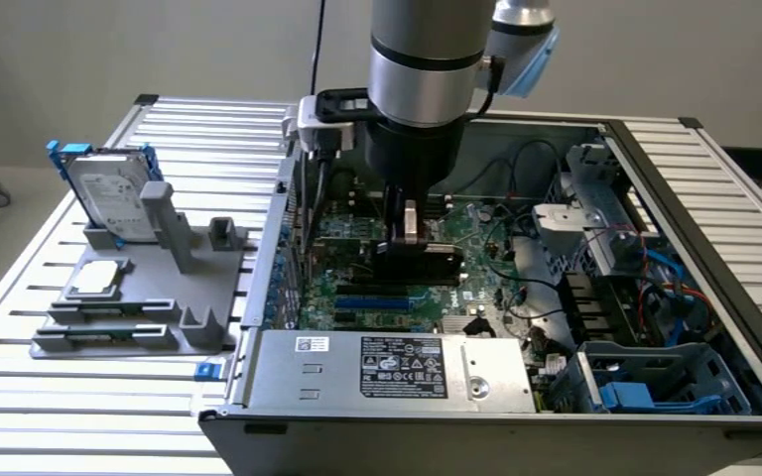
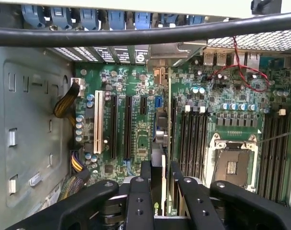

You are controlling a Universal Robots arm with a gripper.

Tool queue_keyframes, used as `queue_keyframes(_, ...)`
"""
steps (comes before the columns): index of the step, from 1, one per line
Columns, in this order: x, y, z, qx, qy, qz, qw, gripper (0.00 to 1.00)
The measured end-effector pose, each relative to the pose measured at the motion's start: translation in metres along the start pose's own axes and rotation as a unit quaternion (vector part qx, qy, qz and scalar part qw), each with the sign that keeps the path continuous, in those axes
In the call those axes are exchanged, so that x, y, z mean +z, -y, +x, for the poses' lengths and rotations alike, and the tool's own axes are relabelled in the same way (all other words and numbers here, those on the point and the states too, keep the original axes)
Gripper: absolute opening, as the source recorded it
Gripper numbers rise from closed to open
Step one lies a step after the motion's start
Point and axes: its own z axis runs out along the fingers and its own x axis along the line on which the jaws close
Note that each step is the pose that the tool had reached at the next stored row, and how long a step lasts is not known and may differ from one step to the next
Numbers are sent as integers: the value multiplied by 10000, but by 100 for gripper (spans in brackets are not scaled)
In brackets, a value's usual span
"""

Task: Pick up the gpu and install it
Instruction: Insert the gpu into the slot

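Note:
My gripper point(image 1: 408, 226) reaches down into the open computer case point(image 1: 698, 198) and is shut on the gpu point(image 1: 419, 264). The gpu is a dark card held on edge just over the large green motherboard point(image 1: 354, 297). In the wrist view the gpu point(image 2: 159, 158) appears edge-on as a thin upright card between my two black fingers point(image 2: 145, 184). It runs along the board beside the black expansion slots point(image 2: 128, 127) and a white slot point(image 2: 98, 122). Whether its lower edge sits in a slot is hidden by the card itself.
A silver hard drive in a blue frame point(image 1: 106, 186) stands on a grey fixture point(image 1: 130, 297) left of the case. The power supply point(image 1: 395, 367) lies at the case's near side. The CPU socket point(image 2: 231, 165), memory slots point(image 2: 193, 139) and a thick black cable point(image 2: 145, 33) surround the card.

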Motion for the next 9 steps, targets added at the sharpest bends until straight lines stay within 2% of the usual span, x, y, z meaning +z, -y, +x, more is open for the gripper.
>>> queue_keyframes(3, 51, -37, 1, -8, 0, 13, 10000, 27)
queue_keyframes(9, 68, -49, 1, -8, 1, 15, 10000, 27)
